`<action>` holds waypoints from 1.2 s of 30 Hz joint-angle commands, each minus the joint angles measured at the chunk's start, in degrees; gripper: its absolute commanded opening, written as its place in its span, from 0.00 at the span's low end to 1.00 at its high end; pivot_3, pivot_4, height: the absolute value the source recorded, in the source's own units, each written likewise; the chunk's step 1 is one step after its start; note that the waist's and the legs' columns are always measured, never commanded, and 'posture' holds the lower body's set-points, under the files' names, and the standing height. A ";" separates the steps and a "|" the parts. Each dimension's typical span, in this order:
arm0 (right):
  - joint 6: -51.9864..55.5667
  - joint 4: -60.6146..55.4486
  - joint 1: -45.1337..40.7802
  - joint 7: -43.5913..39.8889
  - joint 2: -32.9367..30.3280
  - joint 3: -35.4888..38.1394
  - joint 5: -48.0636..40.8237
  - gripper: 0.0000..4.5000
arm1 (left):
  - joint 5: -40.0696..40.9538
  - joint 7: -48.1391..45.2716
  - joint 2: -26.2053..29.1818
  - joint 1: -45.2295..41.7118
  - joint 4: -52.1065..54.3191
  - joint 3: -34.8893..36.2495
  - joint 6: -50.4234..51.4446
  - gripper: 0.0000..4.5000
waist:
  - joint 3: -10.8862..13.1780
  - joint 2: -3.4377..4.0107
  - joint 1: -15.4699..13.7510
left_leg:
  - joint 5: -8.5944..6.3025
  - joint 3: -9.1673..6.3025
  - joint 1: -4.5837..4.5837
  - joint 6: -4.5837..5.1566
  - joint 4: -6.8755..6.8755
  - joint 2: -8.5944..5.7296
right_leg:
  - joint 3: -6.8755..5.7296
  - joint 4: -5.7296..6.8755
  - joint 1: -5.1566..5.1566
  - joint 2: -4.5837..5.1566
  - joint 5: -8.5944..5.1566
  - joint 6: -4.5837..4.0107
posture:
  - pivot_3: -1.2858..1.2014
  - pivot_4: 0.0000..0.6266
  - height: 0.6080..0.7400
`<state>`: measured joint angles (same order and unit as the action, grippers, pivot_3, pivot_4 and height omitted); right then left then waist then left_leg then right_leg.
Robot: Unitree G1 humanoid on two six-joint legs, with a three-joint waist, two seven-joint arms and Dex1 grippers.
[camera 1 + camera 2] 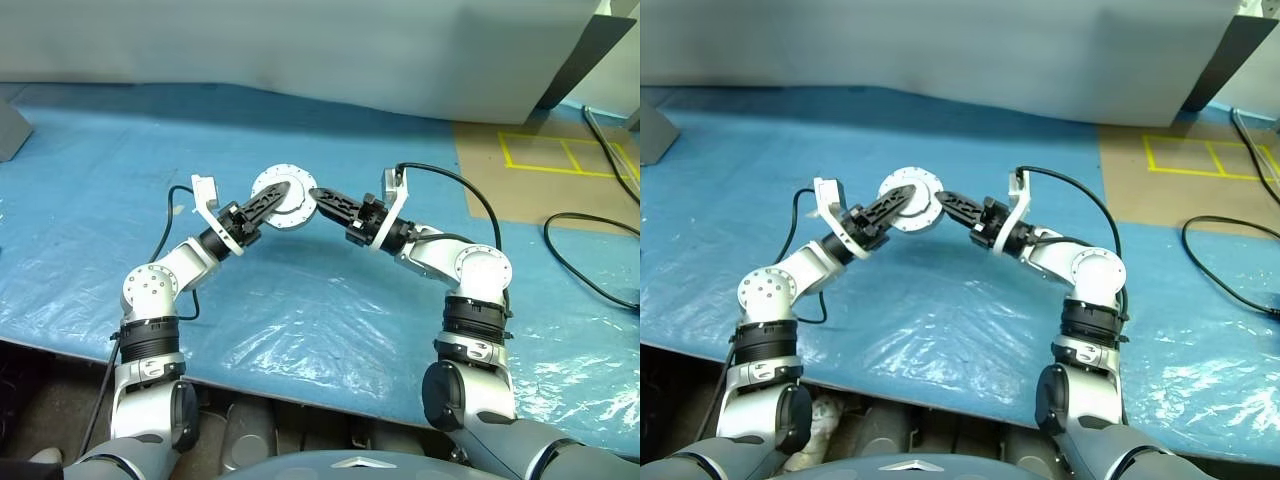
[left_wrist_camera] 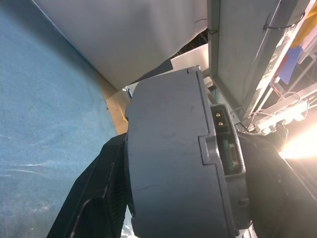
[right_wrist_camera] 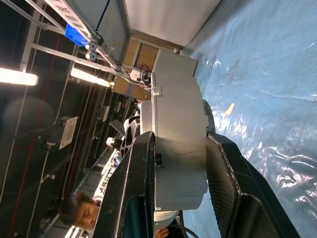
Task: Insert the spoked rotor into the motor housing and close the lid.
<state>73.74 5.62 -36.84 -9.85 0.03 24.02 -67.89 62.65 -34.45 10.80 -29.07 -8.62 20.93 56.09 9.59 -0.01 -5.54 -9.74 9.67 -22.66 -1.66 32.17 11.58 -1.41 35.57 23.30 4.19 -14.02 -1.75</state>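
A round silver-grey motor housing (image 1: 276,182) hangs in the air above the blue tarp, between my two arms. The face turned to the head camera is smooth silver with small rim holes, like the lid. My right gripper (image 1: 316,194) comes in from the right and is shut on it. In the right wrist view its black fingers (image 3: 138,183) press on both flat faces of the thick grey body (image 3: 178,148). My left gripper (image 1: 284,192) reaches it from the left and overlaps the silver face. The grey body (image 2: 173,158) looms close in the left wrist view. The spoked rotor is hidden.
A blue tarp (image 1: 300,300) covers the work surface, with a grey panel (image 1: 300,50) along its far edge. At the right lie brown board with yellow tape (image 1: 560,155) and black cables (image 1: 590,250). A person (image 3: 79,213) shows in the right wrist view.
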 commanded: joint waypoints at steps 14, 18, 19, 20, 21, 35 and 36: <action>-2.44 -2.10 -0.38 2.27 0.97 -2.72 -0.74 0.25 | 3.51 0.88 0.53 -0.66 2.28 -0.84 1.78 0.59 | 0.00 0.00 -0.01 | 0.00 -0.02 -0.02 0.00 0.01 -0.01 | -0.01 -0.01 0.00 0.00 0.01 0.02 | 0.52 0.24 1.00; -3.15 -2.39 -0.28 2.04 0.80 -3.04 -0.45 0.25 | 3.92 1.77 0.89 -0.45 2.19 -0.60 2.40 0.59 | 0.00 0.00 0.01 | 0.00 -0.03 -0.02 0.00 0.01 -0.01 | -0.01 -0.01 0.00 0.00 0.01 0.02 | 0.52 0.24 1.00; -4.00 -2.91 -0.12 1.72 0.77 -3.26 0.07 0.33 | 3.94 1.84 1.10 -0.53 2.17 -0.52 2.39 0.59 | 0.00 0.00 0.01 | 0.00 -0.03 -0.03 0.00 0.01 -0.01 | -0.01 -0.01 0.00 0.00 0.01 0.02 | 0.52 0.24 1.00; -5.10 -3.62 0.11 1.43 0.89 -3.32 0.35 0.41 | 4.15 2.21 1.20 -0.68 2.05 -0.21 2.40 0.59 | 0.00 0.00 0.00 | 0.00 -0.03 -0.03 0.00 0.01 -0.01 | -0.02 -0.01 0.00 0.00 0.01 0.02 | 0.52 0.24 1.00; -5.60 -4.04 0.23 1.33 0.89 -3.33 0.25 0.46 | 4.27 2.49 1.32 -0.84 1.92 0.05 2.40 0.59 | 0.00 0.00 -0.01 | 0.00 -0.04 -0.03 0.00 0.01 -0.01 | -0.02 0.00 0.00 0.00 0.01 0.02 | 0.52 0.24 1.00; -3.26 0.39 -0.59 3.22 0.33 -2.60 -4.15 0.77 | 3.96 3.50 5.48 -3.52 -1.74 5.73 -2.35 0.59 | 0.00 0.00 0.16 | 0.00 -0.12 -0.06 0.00 0.05 -0.03 | -0.03 0.00 0.01 -0.01 0.03 0.05 | 0.52 0.24 1.00; -3.26 0.42 -0.55 3.31 0.27 -2.64 -4.22 0.77 | 3.97 3.69 6.52 -3.92 -2.45 6.82 -3.09 0.59 | 0.00 0.00 0.21 | 0.00 -0.13 -0.05 0.00 0.05 -0.03 | -0.03 0.01 0.01 -0.01 0.03 0.05 | 0.52 0.24 1.00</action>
<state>70.08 6.97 -36.20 -6.55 0.23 21.61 -69.80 65.03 -30.05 15.53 -30.71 -12.14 23.59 55.74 9.60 -0.01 -5.34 -9.74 9.53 -22.71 -1.67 32.22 11.56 -1.44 35.58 23.31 4.17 -14.00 -1.70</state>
